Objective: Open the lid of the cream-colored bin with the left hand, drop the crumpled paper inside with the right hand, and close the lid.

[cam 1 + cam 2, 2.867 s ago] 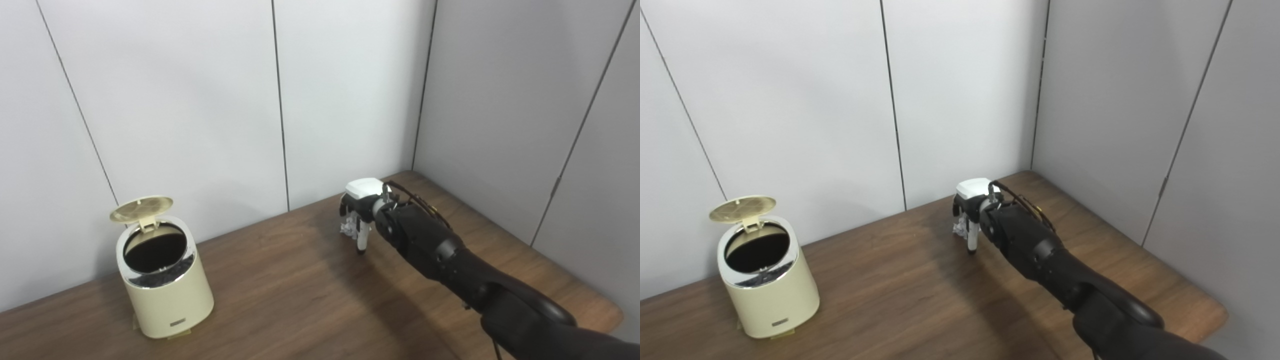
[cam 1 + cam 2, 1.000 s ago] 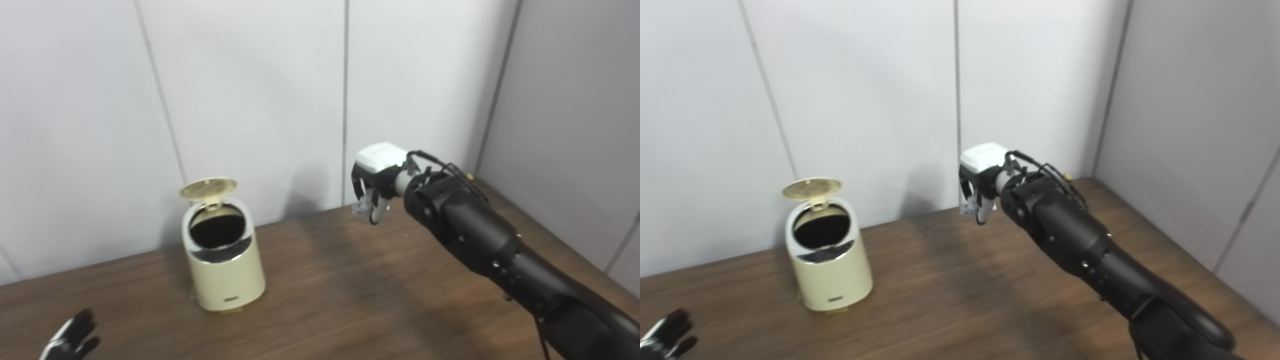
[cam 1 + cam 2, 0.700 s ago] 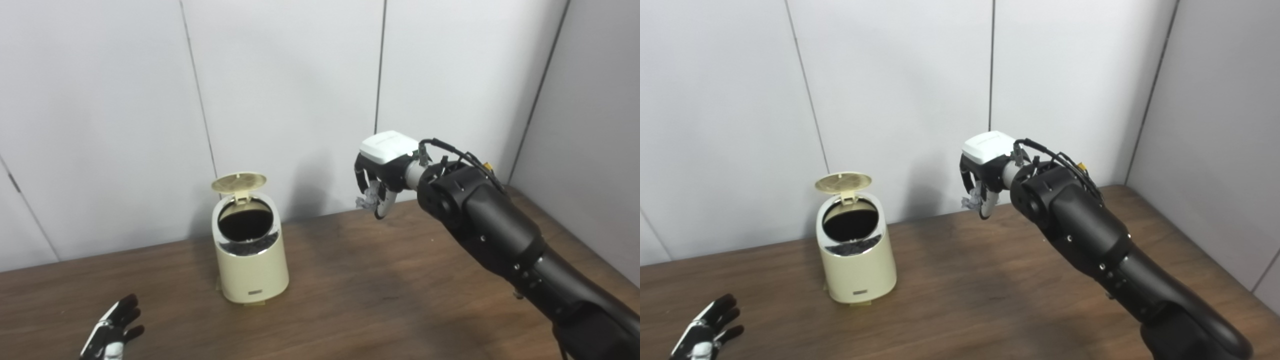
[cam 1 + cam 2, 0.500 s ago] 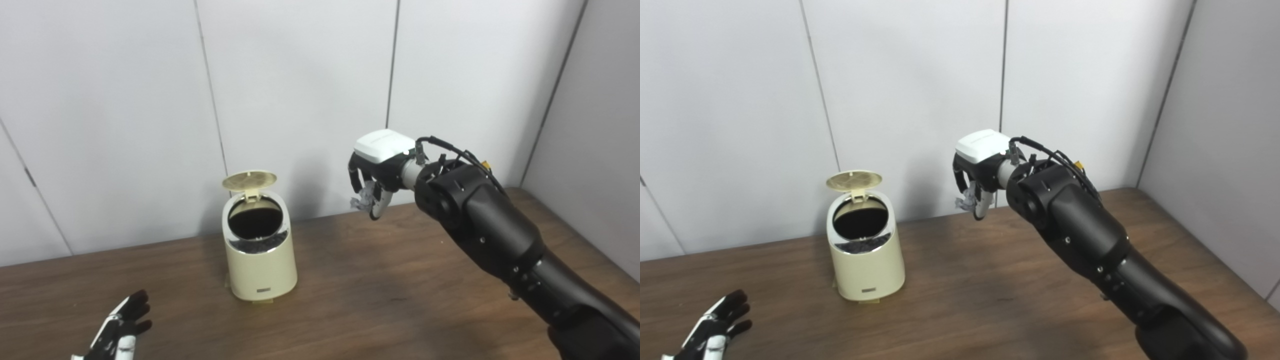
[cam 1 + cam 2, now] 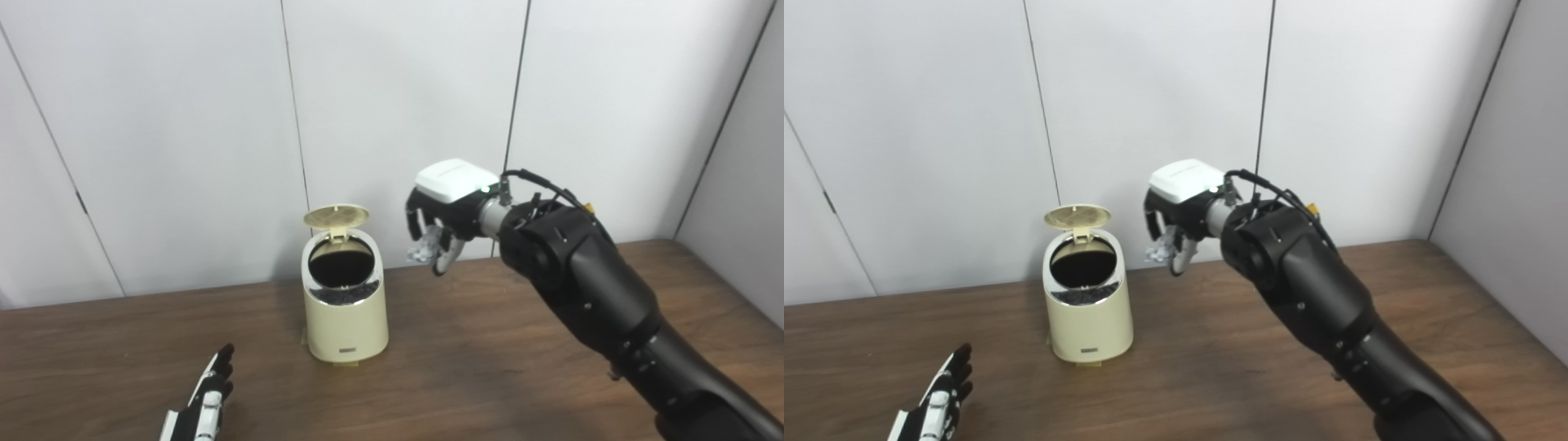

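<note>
Two hands in view, right hand (image 5: 442,229) mid-frame clutching paper (image 5: 422,250) right of bin (image 5: 346,306), lid (image 5: 336,215) up, left hand (image 5: 205,407) lower left, fingers spread, empty.

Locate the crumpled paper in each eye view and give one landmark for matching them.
Left eye view: crumpled paper in the right hand, centre frame, right of the bin.
Right eye view: the paper sits left of centre, again right of the bin.
Shared landmark: the raised lid.
</note>
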Controlling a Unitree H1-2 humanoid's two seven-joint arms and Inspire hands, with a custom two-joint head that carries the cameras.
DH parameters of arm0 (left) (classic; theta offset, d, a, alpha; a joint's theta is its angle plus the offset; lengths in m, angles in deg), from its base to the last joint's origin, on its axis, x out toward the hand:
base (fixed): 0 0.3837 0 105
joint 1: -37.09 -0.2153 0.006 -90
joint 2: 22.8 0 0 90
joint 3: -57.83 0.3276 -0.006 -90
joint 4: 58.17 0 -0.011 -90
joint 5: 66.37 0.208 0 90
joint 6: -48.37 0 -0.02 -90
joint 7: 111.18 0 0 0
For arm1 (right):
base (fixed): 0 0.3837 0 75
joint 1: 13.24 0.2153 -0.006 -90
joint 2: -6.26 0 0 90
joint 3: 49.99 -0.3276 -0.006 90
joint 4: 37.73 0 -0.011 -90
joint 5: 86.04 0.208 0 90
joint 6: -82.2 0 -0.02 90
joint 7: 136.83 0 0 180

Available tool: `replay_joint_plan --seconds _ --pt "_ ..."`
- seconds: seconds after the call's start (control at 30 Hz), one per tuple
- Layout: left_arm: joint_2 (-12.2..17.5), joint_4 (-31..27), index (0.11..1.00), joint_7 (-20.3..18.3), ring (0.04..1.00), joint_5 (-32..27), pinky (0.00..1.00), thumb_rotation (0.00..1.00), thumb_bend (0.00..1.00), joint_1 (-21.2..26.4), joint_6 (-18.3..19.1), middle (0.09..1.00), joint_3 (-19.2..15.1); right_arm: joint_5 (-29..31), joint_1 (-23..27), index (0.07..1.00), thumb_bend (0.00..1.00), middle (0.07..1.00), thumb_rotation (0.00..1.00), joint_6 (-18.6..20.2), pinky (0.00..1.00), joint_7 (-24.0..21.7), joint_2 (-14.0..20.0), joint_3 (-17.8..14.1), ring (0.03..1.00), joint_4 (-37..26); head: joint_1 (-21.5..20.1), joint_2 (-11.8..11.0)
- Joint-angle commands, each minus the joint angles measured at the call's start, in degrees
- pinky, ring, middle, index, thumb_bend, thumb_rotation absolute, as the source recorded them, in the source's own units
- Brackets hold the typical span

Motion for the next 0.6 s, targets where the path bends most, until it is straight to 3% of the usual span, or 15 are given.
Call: replay_joint_plan --seconds 0.0,0.07,0.1,0.23,0.57 --pt "-1.01 1.48 1.0 0.26 1.0 0.01 1.0 0.99 0.56 -0.32 -0.96 1.0 0.67 -0.84 3.78 0.504 0.52 0.41 0.0 -2.43 0.44 1.37 0.9 -0.16 0.426 -1.69 0.13 0.0" --pt "-1.01 1.45 1.0 0.37 1.0 0.47 1.0 0.99 0.57 -0.35 -0.82 1.0 0.78 -1.55 3.89 0.503 0.52 0.414 0.0 -4.32 0.49 2.13 0.78 0.6 0.427 -1.54 0.34 0.01" --pt "-1.03 1.4 1.0 0.45 1.0 0.69 1.0 0.99 0.57 -0.37 -0.78 1.0 0.84 -1.83 3.9 0.506 0.52 0.42 0.0 -4.73 0.39 2.19 0.61 0.74 0.413 -1.5 0.42 0.01" --pt "-1.46 1.05 1.0 0.9 1.0 1.06 1.0 0.99 0.57 -0.48 -0.62 1.0 0.84 -1.38 3.68 0.498 0.52 0.459 0.0 -2.52 0.2 1.22 -1.97 -0.39 0.394 -1.45 0.78 0.1" --pt "-1.99 0.9 1.0 1.49 1.0 2.11 1.0 1.0 0.55 -0.66 -0.87 1.0 1.22 -2.36 3.31 0.525 0.51 0.439 0.0 -2.43 0.23 4.24 -6.02 -0.29 0.369 1.22 2.1 -0.01"
